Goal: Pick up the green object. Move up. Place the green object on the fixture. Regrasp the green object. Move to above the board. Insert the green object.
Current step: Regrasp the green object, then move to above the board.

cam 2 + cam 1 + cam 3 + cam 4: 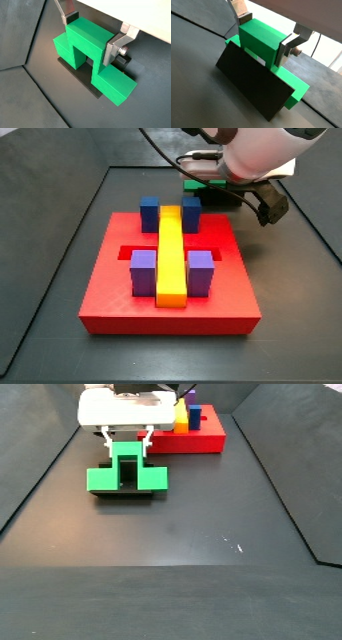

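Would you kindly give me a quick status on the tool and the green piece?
Tool down at the fixture, fingers either side of green piece's raised centre block. Green piece resting on the fixture, beside the red board. Nothing in the way.

The gripper straddles the raised centre block of the green object, one silver finger against each side of it. A dark slab of the fixture leans against the piece's face, hiding much of its lower blocks.
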